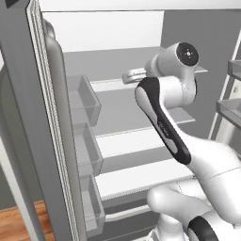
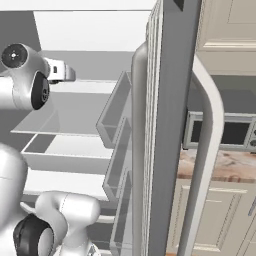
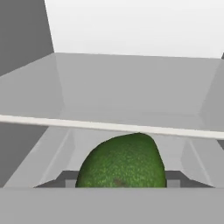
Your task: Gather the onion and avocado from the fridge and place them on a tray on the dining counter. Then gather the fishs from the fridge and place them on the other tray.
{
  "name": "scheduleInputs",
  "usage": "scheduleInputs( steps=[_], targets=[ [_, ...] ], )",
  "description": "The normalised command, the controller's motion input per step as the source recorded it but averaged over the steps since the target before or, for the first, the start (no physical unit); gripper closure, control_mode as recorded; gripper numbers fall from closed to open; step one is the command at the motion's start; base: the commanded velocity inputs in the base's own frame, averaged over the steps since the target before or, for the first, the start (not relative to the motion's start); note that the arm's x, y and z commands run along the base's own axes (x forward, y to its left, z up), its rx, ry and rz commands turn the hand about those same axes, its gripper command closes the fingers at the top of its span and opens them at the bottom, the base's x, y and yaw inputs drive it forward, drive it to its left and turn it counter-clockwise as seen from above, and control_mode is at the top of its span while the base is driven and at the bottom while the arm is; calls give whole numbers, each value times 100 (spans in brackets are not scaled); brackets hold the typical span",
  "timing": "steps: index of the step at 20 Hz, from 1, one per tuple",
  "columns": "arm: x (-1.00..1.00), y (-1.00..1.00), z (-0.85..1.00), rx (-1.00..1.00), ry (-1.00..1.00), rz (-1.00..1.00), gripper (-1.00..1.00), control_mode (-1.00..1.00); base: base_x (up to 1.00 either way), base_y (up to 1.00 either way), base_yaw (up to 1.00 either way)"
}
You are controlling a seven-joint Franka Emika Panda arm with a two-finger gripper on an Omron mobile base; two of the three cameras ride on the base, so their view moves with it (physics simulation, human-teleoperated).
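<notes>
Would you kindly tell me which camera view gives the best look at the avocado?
The hand view: the avocado sits large and close at the bottom centre, between the gripper fingers, under a fridge shelf edge. In both base views the arm reaches into the fridge, and the avocado cannot be made out.
</notes>
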Motion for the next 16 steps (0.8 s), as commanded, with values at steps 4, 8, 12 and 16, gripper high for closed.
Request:
scheduleInputs(
  steps=[4,8,12,16],
  targets=[
    [-100,-19,36,8,0,-4,100,-100,0,0,0],
    [-100,-12,14,5,2,-4,100,-100,0,0,0],
    [-100,-8,6,2,4,-3,100,-100,0,0,0],
    [-100,-17,8,2,5,-3,100,-100,0,0,0]
  ],
)
